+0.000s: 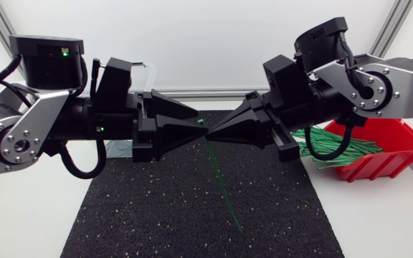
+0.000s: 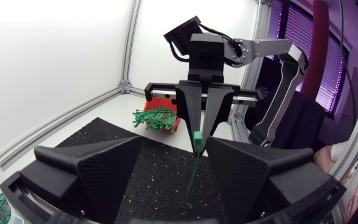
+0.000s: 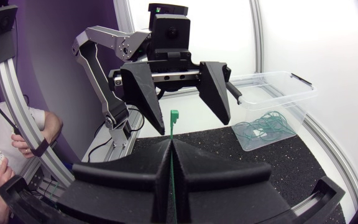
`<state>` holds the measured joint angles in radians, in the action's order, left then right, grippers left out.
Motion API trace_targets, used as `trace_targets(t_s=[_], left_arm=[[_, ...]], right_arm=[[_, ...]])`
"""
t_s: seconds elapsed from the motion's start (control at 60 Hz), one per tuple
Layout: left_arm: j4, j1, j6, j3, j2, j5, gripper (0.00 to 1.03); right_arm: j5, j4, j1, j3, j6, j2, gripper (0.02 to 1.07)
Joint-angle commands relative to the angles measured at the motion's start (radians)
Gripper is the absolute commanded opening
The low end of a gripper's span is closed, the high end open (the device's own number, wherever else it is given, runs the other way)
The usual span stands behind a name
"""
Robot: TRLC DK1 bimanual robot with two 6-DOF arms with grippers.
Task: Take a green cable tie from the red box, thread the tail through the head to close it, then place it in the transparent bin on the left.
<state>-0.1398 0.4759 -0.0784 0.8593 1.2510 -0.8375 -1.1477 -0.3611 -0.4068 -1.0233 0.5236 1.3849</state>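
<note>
One green cable tie [image 1: 221,179] hangs at mid-frame in the head view, clenched just below its head by my right gripper [image 1: 209,134]. My left gripper [image 3: 193,124] is released, its fingers spread wide of the tie's head. The red box [image 1: 378,165] sits at right.

The table is viewed from above by the head camera, looking down on the black mat [image 1: 142,215] from fairly near. The left wrist view is set just behind the left gripper [image 2: 173,146] and is turned right, toward the red box [image 2: 161,104]. The right wrist view is turned left, toward the transparent bin [image 3: 278,87]. The green cable tie [image 1: 221,179] at mid-mat is shared by all three.
</note>
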Motion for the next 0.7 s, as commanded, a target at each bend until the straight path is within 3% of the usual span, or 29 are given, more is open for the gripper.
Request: trace_targets(t_s=[0.0,0.483,0.683], left_arm=[[-0.014,-0.003,0.016,0.021,0.016,-0.014,0.67],[-0.014,0.007,0.016,0.017,0.022,-0.011,0.65],[-0.007,0.009,0.016,0.027,0.034,-0.005,0.43]], right_arm=[[0.011,0.017,-0.007,0.028,-0.014,-0.02,0.08],[0.029,0.071,-0.02,0.052,-0.054,-0.046,0.08],[0.042,0.102,-0.024,0.066,-0.079,-0.061,0.08]])
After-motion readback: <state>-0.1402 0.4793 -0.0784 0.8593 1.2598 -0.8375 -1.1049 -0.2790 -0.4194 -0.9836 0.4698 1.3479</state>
